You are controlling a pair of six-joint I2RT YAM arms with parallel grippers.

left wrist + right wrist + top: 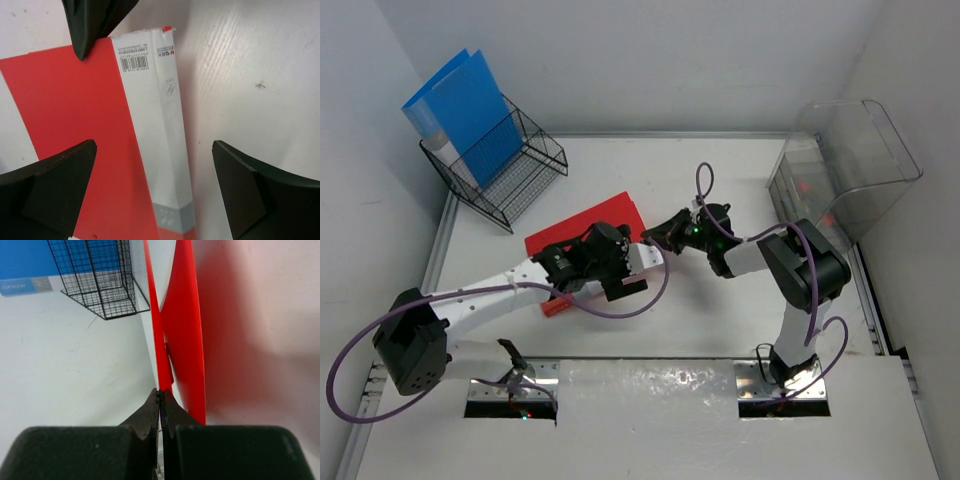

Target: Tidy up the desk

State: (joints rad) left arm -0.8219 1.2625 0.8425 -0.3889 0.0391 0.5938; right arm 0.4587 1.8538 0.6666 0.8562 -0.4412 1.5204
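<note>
Pinching one edge of a red folder (182, 340), the right gripper (160, 394) has its jaws clenched tight on it. The left gripper (155, 145) hangs over the folder's white spine, its 2 jaws spread wide and gripping nothing. The folder lies mid-way across the white table (720, 310), near a black wire rack (515, 175).

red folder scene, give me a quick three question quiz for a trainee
1. True or false: the left hand stands open over the red folder.
2. Which hand is pinched shut on the folder's edge? A left, B right.
3. Fill in: the blue folder stands in a black wire ____.
Key: 1 true; 2 B, the right hand; 3 rack.
</note>
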